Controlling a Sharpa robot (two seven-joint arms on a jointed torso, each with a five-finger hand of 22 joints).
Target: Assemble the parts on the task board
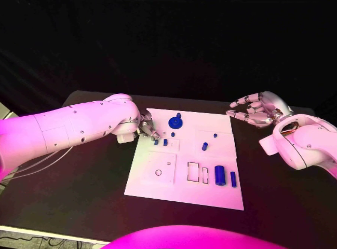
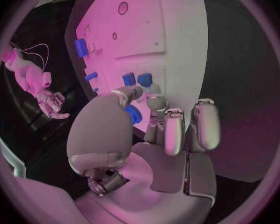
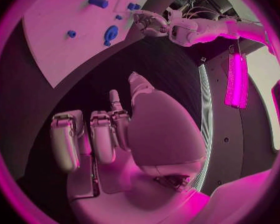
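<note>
So the left robot hand (image 1: 147, 129) is just above the board (image 1: 185, 194), fingertips near a small blue part (image 2: 133, 114). Right robot hand (image 1: 254, 110) hovers empty, fingers spread. Next it probably needs seating in its slot.

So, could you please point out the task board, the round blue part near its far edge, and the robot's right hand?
task board (image 1: 176, 187), head view, bare white area near its front edge.
round blue part (image 1: 175, 123), head view, middle of its disc.
right hand (image 1: 254, 109), head view, middle of the hand.
</note>
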